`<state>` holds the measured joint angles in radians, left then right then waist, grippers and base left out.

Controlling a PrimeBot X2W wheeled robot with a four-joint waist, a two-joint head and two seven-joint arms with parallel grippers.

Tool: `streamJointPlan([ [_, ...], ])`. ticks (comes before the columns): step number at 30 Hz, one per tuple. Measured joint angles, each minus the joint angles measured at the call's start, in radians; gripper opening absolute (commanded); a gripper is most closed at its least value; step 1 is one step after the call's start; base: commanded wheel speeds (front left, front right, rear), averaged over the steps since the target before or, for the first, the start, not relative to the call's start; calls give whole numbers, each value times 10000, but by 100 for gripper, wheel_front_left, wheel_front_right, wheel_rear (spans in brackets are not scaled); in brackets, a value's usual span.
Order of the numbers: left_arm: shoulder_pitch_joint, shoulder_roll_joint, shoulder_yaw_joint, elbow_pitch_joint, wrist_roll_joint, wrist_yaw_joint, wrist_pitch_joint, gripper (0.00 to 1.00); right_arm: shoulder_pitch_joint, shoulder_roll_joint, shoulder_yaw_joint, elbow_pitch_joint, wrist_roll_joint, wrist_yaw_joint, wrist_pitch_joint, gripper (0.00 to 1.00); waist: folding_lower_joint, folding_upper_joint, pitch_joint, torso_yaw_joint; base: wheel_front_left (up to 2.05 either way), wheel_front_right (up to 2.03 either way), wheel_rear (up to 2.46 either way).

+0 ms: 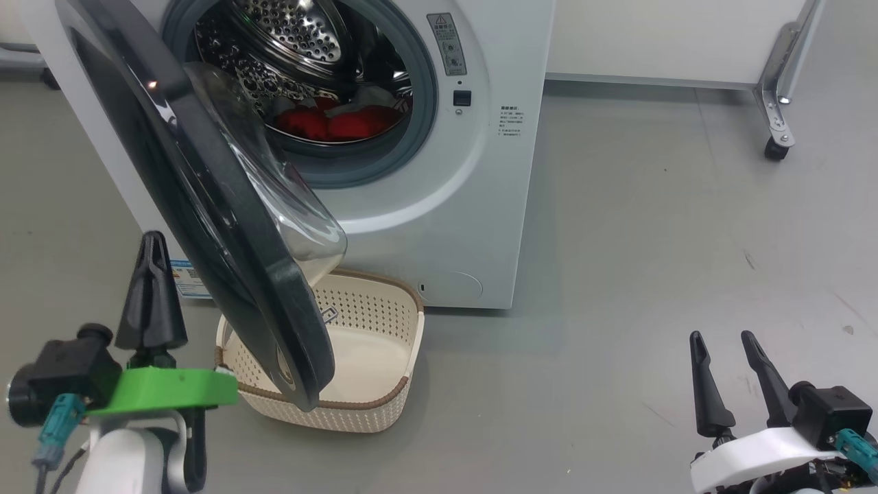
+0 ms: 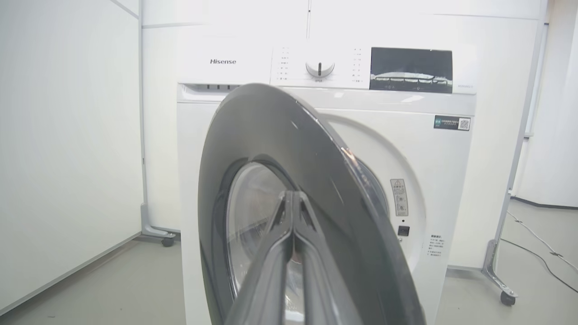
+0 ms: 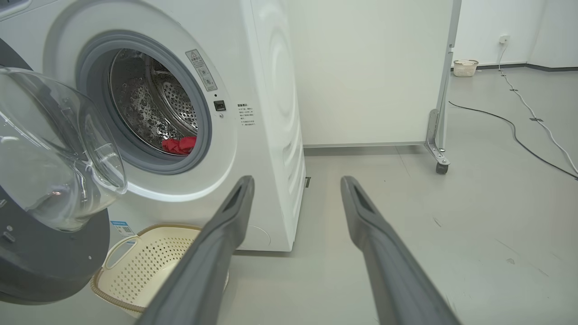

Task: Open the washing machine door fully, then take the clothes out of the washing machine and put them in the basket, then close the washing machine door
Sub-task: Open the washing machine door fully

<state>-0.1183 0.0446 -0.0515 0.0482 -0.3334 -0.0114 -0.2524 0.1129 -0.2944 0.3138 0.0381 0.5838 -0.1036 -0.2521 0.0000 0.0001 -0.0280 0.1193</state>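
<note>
The washing machine door (image 1: pixel 226 206) stands partly open, hinged at the left, its clear glass bowl facing the steel drum (image 1: pixel 295 34); its lower edge hangs over the cream basket (image 1: pixel 384 405), which sits on the grey floor (image 1: pixel 651 240) just before the white washing machine (image 1: pixel 480 206); the red clothes (image 1: pixel 336 123) lie low inside the drum; the left tool (image 1: pixel 152 247) has its fingers pressed together, pinching nothing, just beside the door's dark outer face; the right tool (image 1: pixel 722 337) is spread wide and empty, well apart from the machine.
</note>
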Motion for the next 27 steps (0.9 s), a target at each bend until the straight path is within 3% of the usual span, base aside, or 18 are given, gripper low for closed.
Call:
streamJointPlan([
  [10, -1260, 119, 15, -1160, 267, -299, -50, 0, 0, 148, -6, 8, -140, 94, 0, 100, 0, 0, -33, -47, 0, 0, 0],
  [18, -1454, 224, -922, -1237, 533, -604, -6, 0, 0, 288, -59, 17, -192, 144, 0, 100, 0, 0, -52, -218, 0, 0, 0],
  [27, -1313, 81, -2219, -560, 529, -782, 897, 0, 0, 435, -115, 56, -224, 224, 0, 100, 0, 0, -59, -388, 0, 0, 0],
])
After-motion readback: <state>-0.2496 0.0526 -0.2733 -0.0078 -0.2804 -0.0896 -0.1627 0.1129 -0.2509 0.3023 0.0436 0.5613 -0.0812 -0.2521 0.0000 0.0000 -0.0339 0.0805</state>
